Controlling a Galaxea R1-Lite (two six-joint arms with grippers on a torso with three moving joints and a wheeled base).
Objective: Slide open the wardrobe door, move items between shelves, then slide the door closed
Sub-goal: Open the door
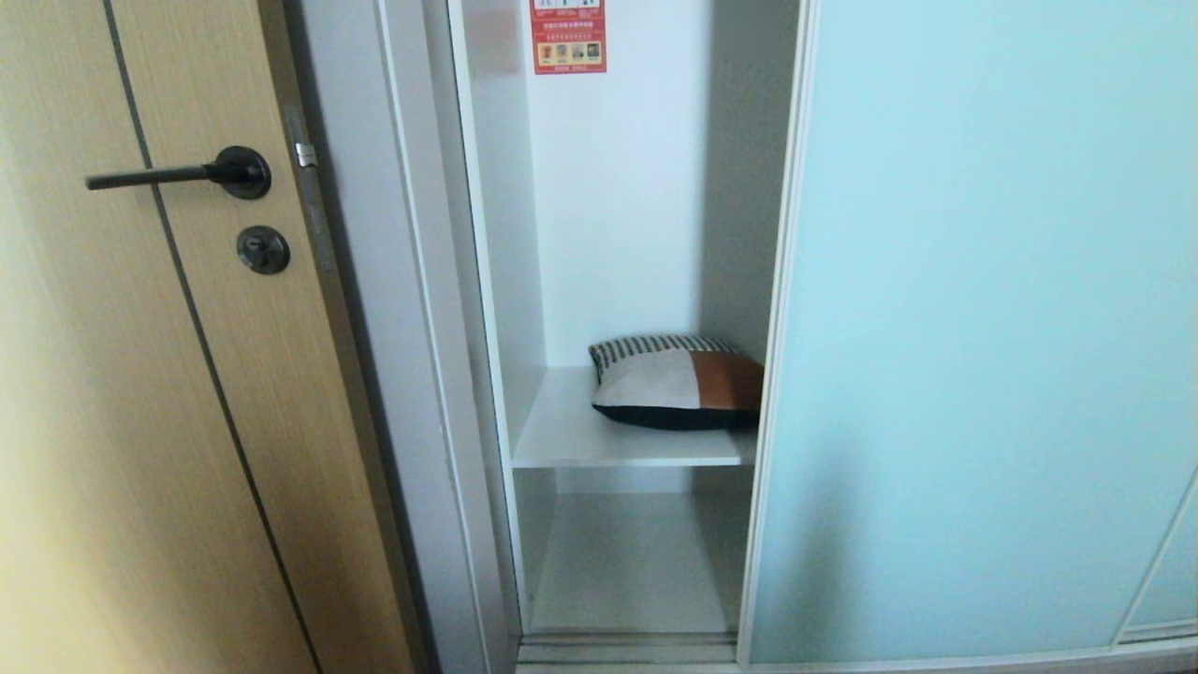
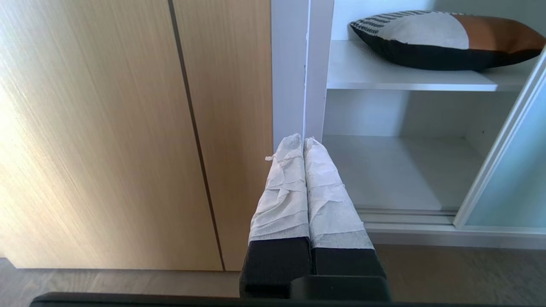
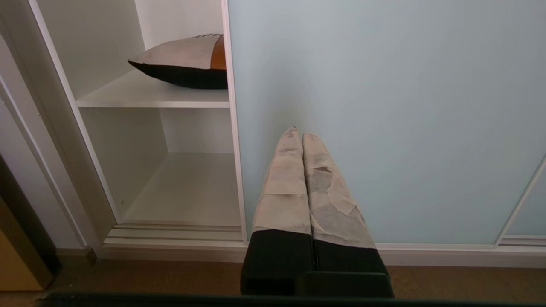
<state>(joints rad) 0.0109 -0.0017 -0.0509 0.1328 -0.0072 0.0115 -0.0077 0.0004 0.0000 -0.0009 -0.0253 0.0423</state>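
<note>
The pale aqua sliding wardrobe door (image 1: 983, 328) stands slid to the right, leaving a narrow white compartment open. On the upper of the two shelves (image 1: 580, 435) lies the item (image 1: 679, 384), a soft cushion-like bundle in black, white and tan-brown with a striped edge. The lower shelf (image 1: 636, 562) is bare. Neither gripper shows in the head view. My left gripper (image 2: 303, 138) is shut and empty, low before the wardrobe's white post, with the item (image 2: 439, 38) up ahead. My right gripper (image 3: 297, 133) is shut and empty, facing the aqua door (image 3: 384, 106) near its frame edge.
A light wooden door with a black lever handle (image 1: 178, 175) stands left of the wardrobe's white post (image 1: 402, 328). A red sticker (image 1: 568, 36) is on the compartment's back wall. The floor track (image 1: 627, 646) runs along the bottom; brown floor (image 3: 128, 277) lies in front.
</note>
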